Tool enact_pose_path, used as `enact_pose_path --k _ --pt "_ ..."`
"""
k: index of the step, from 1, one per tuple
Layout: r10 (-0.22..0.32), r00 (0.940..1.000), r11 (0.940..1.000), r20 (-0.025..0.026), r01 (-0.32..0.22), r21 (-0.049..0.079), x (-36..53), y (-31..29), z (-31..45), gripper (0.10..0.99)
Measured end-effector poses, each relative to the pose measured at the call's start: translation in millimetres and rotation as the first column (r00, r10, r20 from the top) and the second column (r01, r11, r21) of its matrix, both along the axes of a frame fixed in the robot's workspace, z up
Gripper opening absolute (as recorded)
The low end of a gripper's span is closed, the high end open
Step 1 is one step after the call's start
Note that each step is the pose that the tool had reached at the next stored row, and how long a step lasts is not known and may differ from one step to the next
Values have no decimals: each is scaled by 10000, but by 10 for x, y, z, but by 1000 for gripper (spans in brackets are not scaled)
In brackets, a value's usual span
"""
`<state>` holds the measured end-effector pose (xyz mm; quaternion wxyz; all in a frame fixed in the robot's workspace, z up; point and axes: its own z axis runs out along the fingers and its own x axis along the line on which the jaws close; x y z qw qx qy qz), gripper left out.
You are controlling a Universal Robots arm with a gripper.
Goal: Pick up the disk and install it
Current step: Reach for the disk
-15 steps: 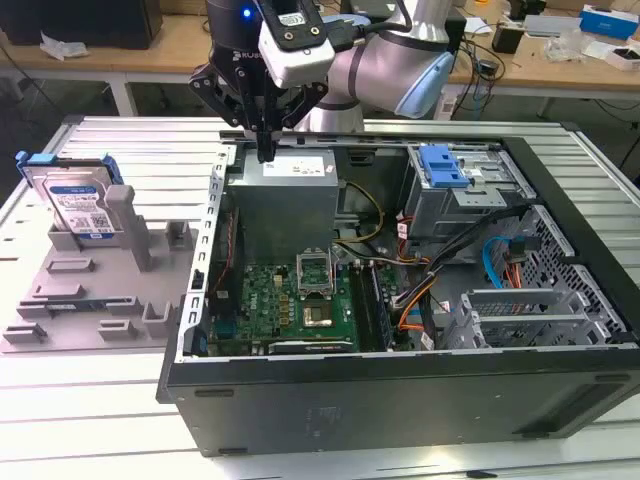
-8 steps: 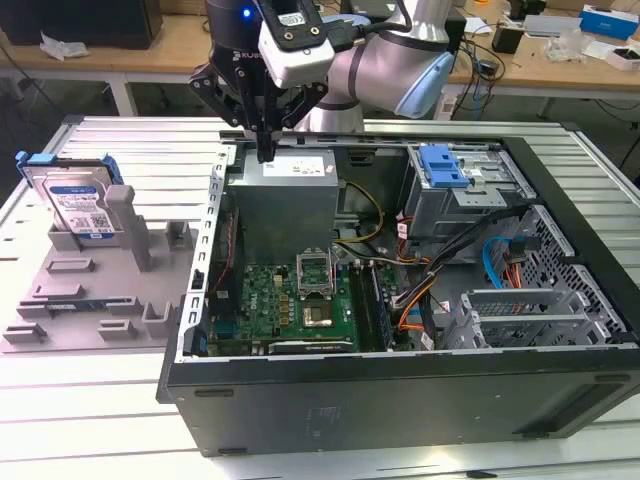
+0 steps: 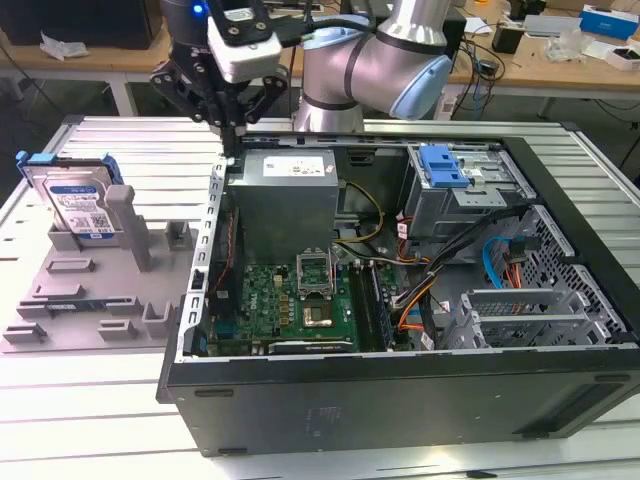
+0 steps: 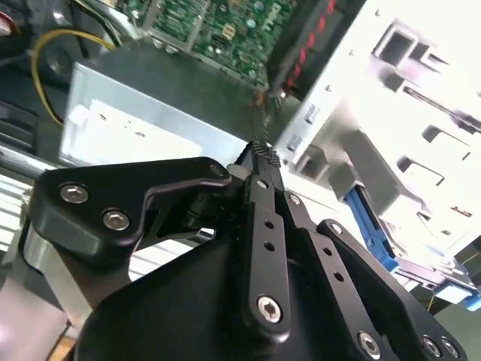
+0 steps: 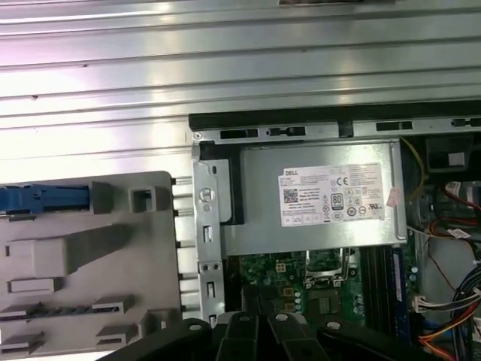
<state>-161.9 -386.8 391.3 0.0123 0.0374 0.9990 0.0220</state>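
The disk (image 3: 78,203), silver with a white-and-blue label and a bright blue carrier frame, stands upright in a grey holder (image 3: 95,285) at the exterior view's left. In the first wrist view its blue edge (image 5: 41,199) shows at the holder's top. My gripper (image 3: 232,132) hangs shut and empty above the rear corner of the open computer case (image 3: 400,395), to the right of the disk and well apart from it. In the second wrist view the black fingers (image 4: 263,162) meet at their tips over the grey power-supply box (image 4: 143,113).
Inside the case, the power-supply box (image 3: 285,195) sits by the green motherboard (image 3: 300,295). A silver drive cage with a blue latch (image 3: 443,165) is at the far right. Cables (image 3: 500,265) run across the case's right side. A slatted metal table (image 3: 120,140) carries everything.
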Motion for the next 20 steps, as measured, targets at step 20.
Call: enact_pose_path --k 20 --pt "1 10000 10000 0 -1 0 -940 372 -78 106"
